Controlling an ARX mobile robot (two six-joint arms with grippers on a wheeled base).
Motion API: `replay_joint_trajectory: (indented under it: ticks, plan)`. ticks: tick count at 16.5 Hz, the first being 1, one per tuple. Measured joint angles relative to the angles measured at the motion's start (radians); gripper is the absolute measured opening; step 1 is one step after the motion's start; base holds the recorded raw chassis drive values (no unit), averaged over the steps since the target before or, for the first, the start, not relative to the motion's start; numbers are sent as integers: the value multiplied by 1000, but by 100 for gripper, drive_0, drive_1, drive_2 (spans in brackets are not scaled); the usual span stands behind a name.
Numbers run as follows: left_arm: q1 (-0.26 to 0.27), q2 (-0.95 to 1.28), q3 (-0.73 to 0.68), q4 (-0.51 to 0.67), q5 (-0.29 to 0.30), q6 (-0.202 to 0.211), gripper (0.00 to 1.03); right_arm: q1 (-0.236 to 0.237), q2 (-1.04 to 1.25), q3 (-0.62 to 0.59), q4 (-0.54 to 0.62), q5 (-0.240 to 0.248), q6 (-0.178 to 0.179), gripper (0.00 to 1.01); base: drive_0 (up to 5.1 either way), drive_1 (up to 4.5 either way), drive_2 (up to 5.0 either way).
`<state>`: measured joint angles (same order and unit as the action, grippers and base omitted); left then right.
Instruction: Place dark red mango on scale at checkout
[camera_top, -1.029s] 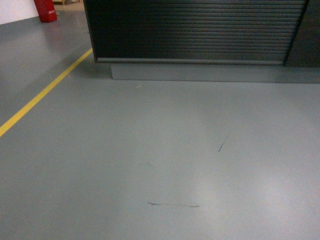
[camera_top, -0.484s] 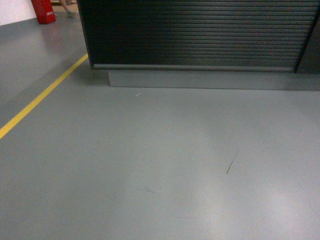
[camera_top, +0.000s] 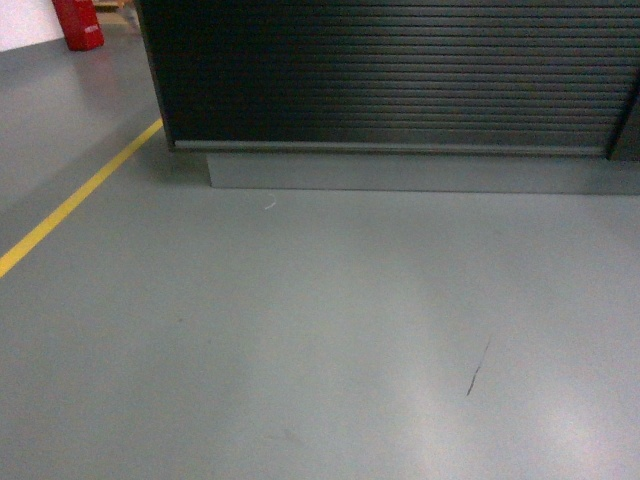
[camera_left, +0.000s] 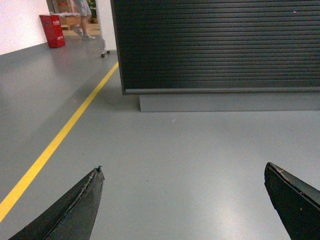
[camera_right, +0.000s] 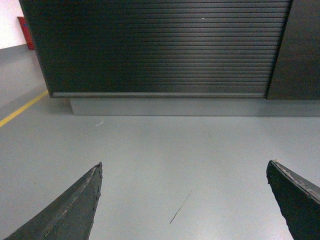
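Closer now looms the checkout (camera_top: 400, 75); both tools, left (camera_left: 182, 200) and right (camera_right: 184, 200), spread wide, seemingly empty.

left pincer (camera_left: 182, 200): two black fingers, tapered to points, entering the frame at 7 and 5 o'clock
left finger (camera_left: 75, 210) surface: matte black, pale scuffed line along the inner edge, chipped tip
right pincer (camera_right: 184, 200): same black wedge-shaped pair, at 7 and 5 o'clock
right finger (camera_right: 295, 197) surface: worn, lighter inner edge
head view: no robot parts visible
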<state>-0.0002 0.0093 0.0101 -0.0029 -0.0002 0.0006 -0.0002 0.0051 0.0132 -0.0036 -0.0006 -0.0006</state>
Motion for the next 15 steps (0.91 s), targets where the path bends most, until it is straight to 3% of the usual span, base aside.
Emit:
replay_joint_trajectory:
  ticks: [15]
  plan:
    - [0,0,0,2,1,0,98,0,0,0,0,0,0,98,6,438,-426]
